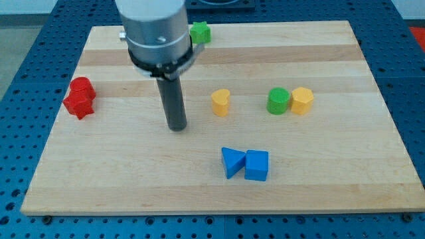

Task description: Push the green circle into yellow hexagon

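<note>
The green circle (278, 101) stands right of the board's middle, touching the yellow hexagon (302, 100) on its right side. My tip (176, 127) rests on the board left of centre, well to the left of both blocks. A yellow heart-shaped block (221, 102) lies between my tip and the green circle.
A green block (200, 32) sits near the top edge, partly behind the arm. Two red blocks (80, 97) touch each other at the left. A blue triangle (232, 161) and a blue cube (257, 164) touch below the middle. The wooden board (345, 172) lies on a blue pegboard.
</note>
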`<state>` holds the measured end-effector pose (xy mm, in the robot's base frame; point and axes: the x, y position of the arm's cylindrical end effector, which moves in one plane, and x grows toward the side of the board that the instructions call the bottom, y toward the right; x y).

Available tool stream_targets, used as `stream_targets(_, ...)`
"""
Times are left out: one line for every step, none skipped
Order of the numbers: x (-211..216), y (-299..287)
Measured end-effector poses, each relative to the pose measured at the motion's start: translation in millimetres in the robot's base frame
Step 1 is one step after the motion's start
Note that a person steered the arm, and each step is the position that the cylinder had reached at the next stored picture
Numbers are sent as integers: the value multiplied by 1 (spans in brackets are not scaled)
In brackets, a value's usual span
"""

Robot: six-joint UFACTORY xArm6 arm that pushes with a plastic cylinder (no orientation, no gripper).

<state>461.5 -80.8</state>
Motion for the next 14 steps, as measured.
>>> stream_targets(-40,14)
stream_targets(-52,40)
stream_targets(-52,56)
stream_targets(-51,28)
stream_targets(-36,22)
stream_targets(-32,27)
stream_targets(-32,33)
stream_targets(-32,23)
stream_targets(-14,34)
stream_targets(9,62)
stream_targets(12,110)
stream_targets(10,146)
stream_targets(9,157)
stream_targets(-11,157)
